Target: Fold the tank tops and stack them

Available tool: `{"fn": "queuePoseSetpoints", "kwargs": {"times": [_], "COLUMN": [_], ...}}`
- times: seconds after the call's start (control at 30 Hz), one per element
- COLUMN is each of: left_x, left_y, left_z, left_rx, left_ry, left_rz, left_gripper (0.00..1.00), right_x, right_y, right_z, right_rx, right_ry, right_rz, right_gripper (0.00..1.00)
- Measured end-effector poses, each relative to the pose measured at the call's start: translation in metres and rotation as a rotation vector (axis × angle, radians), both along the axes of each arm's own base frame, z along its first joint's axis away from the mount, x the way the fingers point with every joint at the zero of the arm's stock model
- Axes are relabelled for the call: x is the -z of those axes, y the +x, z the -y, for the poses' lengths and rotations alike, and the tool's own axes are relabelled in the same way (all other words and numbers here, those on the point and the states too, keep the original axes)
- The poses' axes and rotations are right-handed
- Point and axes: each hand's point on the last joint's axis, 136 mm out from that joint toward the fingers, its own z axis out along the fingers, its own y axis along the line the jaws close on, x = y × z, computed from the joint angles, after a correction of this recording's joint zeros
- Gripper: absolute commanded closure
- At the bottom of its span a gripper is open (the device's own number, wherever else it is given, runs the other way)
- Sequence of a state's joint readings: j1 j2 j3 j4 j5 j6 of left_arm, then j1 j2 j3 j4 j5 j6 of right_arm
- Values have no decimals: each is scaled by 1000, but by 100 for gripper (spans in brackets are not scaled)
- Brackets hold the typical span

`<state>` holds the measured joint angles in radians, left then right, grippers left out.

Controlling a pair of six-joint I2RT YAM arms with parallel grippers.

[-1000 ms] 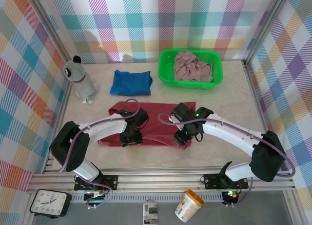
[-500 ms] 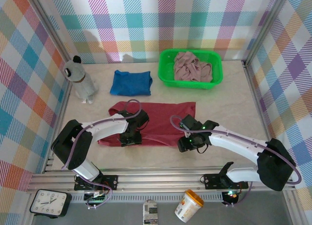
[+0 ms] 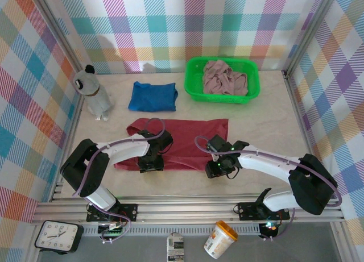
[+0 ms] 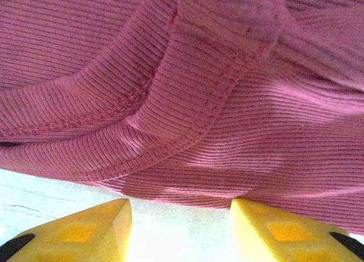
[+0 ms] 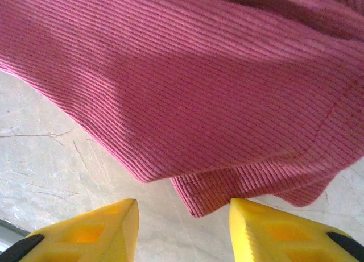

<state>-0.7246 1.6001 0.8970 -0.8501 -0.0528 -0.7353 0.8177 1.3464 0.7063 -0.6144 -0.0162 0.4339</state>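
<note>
Nearest, below the front rail: a clock (image 3: 57, 236) at the left and a white tub with an orange lid (image 3: 220, 239) toward the right. Just past the rail, on the pale counter (image 3: 267, 131), both arms reaching inward to the near hem of the dark red tank top (image 3: 187, 140). Left gripper (image 3: 152, 162) down at the left part of that hem, right gripper (image 3: 215, 170) down at its near right corner. From the left wrist, left gripper (image 4: 179, 216) with yellow fingers (image 4: 85, 228) apart, bare counter between them, and the ribbed red cloth (image 4: 199, 103) with its stitched, rumpled edges just ahead, not pinched. From the right wrist, right gripper (image 5: 182, 216) likewise spread, nothing between the fingers, the layered corner of the red cloth (image 5: 199, 74) lying just beyond the tips on the marbled surface. Red garment itself spread flat and crosswise over the middle of the counter. Farther back on the left, royal blue tank top (image 3: 152, 96) folded into a compact rectangle, well apart from the red one. Left of that, a grey-and-white stuffed toy (image 3: 94, 91) upright near the wall. At the back, right of centre, bright green basket (image 3: 222, 99) with the pale pink tank top (image 3: 224, 78) crumpled inside.
</note>
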Motion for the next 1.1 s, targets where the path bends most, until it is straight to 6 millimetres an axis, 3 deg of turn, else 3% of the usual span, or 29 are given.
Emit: {"fn": "queuePoseSetpoints", "kwargs": {"times": [0.33,0.43,0.67,0.97,1.1], "left_x": [3,4,4,4,4], "left_y": [-1,0,1,2,2], "left_z": [-1,0,-1,-10,-12], "left_rx": [2,7,15,12,16], "left_ry": [10,9,11,33,31], "left_rz": [-10,-10,-12,-17,-20], "left_gripper": [52,53,53,53,53], "right_x": [13,18,8,-2,-2], "right_y": [2,3,10,9,9], "right_z": [1,4,18,52,57], "right_rx": [1,11,70,149,157], "right_ry": [-32,-49,-75,-194,-210], "right_rz": [-26,-35,6,31,23], "right_gripper": [68,80,93,95,94]}}
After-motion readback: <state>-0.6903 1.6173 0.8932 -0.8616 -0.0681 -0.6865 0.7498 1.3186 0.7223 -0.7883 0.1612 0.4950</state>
